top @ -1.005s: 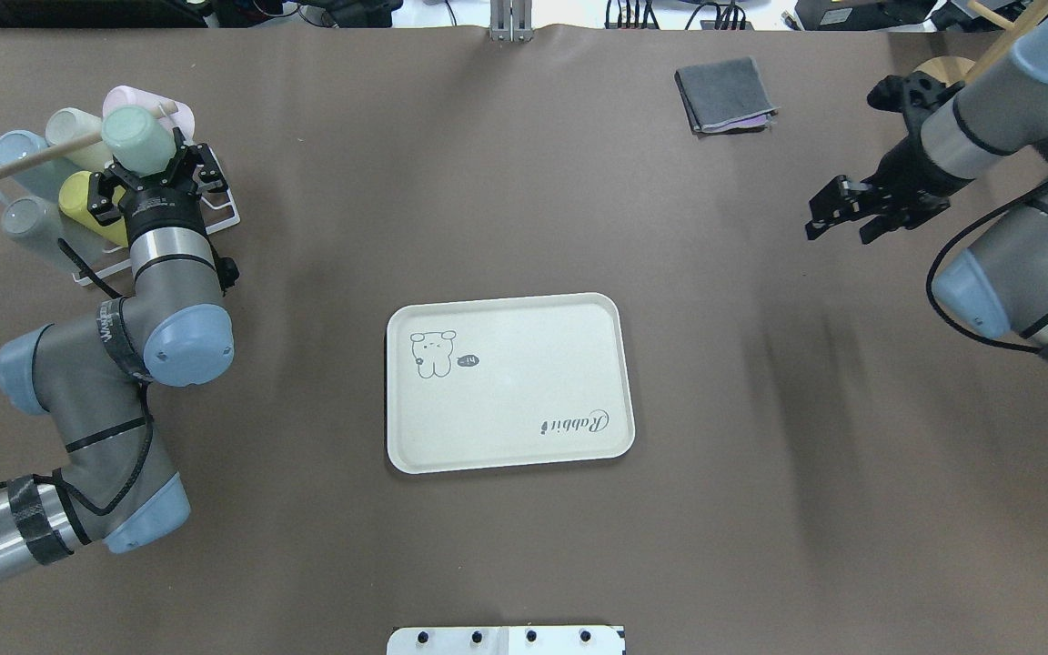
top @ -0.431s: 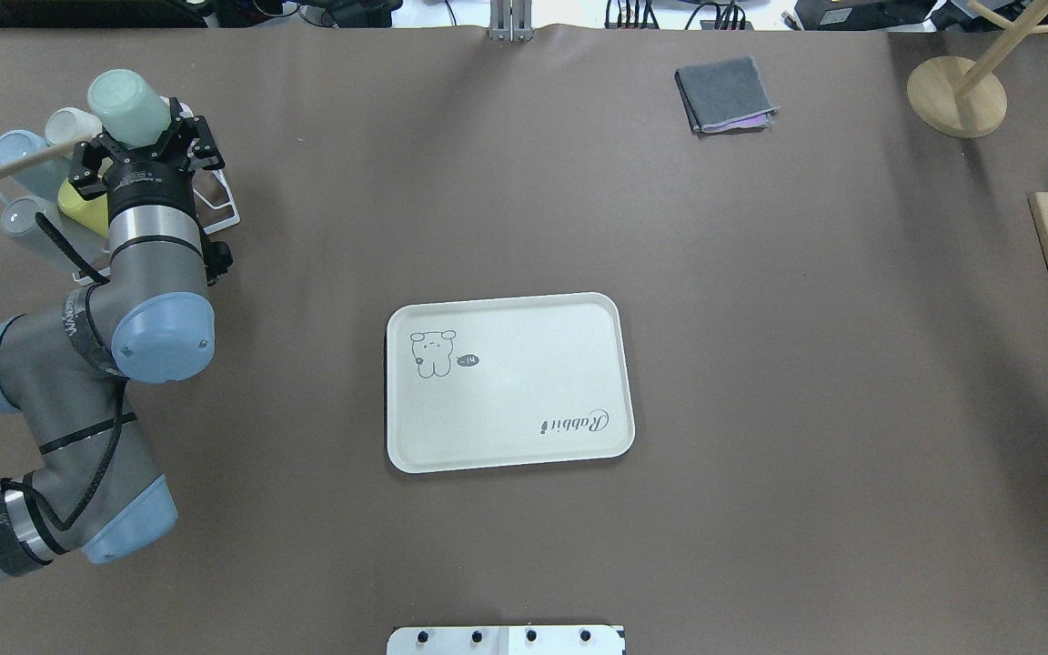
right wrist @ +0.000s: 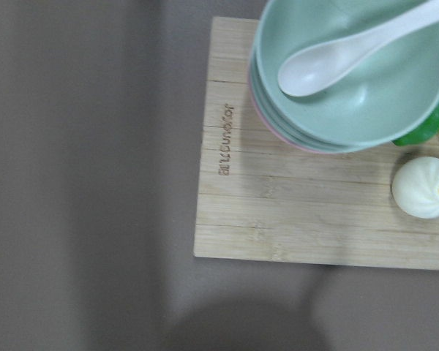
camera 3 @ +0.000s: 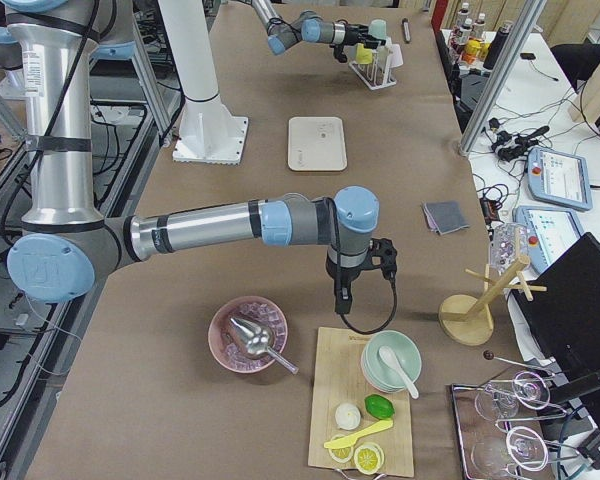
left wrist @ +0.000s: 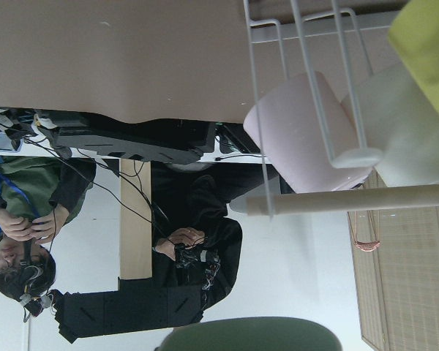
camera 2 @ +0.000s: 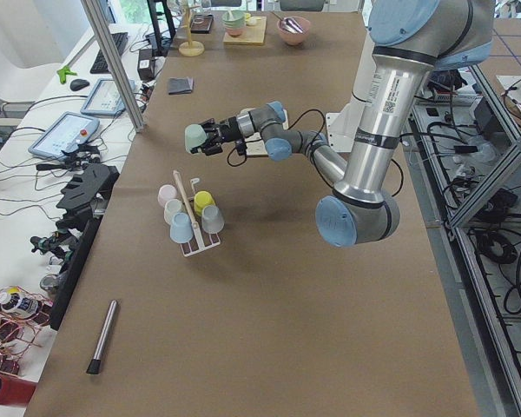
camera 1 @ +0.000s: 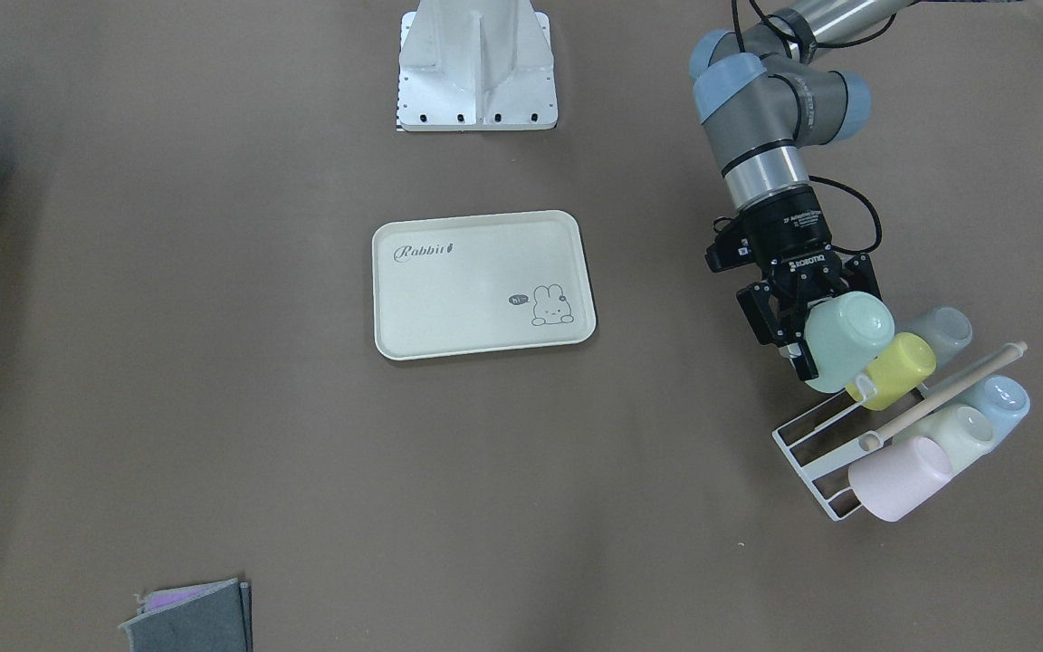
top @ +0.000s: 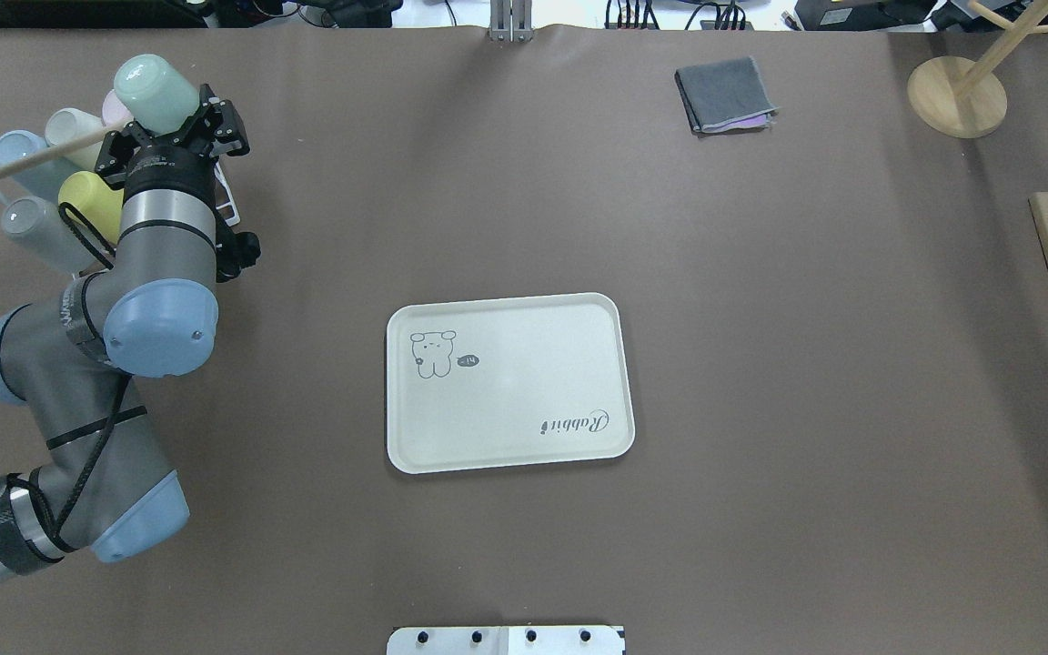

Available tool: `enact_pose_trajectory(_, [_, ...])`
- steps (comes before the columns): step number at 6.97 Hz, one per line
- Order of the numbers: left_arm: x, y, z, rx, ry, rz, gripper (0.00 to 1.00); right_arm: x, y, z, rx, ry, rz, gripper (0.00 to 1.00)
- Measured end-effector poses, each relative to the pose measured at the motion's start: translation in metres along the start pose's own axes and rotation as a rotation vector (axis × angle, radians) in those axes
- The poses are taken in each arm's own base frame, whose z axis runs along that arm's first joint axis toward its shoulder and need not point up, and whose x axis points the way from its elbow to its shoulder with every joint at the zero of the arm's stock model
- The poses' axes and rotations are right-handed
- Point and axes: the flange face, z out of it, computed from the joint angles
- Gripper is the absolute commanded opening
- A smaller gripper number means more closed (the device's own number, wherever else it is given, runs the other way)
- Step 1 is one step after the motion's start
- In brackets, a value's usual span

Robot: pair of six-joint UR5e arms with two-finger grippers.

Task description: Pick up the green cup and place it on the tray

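My left gripper (top: 163, 116) is shut on the green cup (top: 153, 84), a pale mint tumbler. It holds the cup upside down in the air, over the wire cup rack (camera 1: 811, 462) at the table's far left. The held cup shows in the front-facing view (camera 1: 852, 344) and as a green edge in the left wrist view (left wrist: 252, 335). The cream tray (top: 524, 400) with "Rabbit" lettering lies empty at the table's middle, well apart from the cup. My right gripper (camera 3: 345, 292) points down near a wooden board. It is open.
The rack holds a yellow-green cup (top: 92, 196), pink, off-white, blue and grey cups, and a wooden rod (camera 1: 947, 389). A folded grey cloth (top: 726, 94) and a wooden stand (top: 956, 95) are at the far right. The wooden board (right wrist: 278, 219) carries stacked bowls (right wrist: 351, 88).
My left gripper has lifted the green cup off the rack and carried it farther from me. My right arm has swung out of the overhead view.
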Motion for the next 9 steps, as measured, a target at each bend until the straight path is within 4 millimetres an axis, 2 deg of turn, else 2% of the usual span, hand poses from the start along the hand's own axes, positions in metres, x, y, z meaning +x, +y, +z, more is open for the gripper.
enact_pose_trajectory(1, [-0.006,0.004,-0.007,0.024,-0.065,-0.079,0.36,0.009,0.006,0.004,-0.009,0.033,0.014,1.00])
enact_pose_trajectory(3, [-0.012,0.000,-0.016,0.120,-0.208,-0.212,0.36,0.014,0.008,0.007,-0.014,0.045,0.025,1.00])
enact_pose_trajectory(6, [-0.014,-0.007,-0.018,0.181,-0.277,-0.349,0.35,0.015,0.006,0.008,-0.015,0.043,0.033,1.00])
enact_pose_trajectory(7, [-0.018,-0.009,-0.022,0.255,-0.302,-0.466,0.31,0.014,0.006,0.008,-0.014,0.034,0.031,1.00])
enact_pose_trajectory(9, [-0.027,-0.015,-0.032,0.458,-0.324,-0.755,0.29,0.011,0.006,0.007,-0.013,0.009,0.030,1.00])
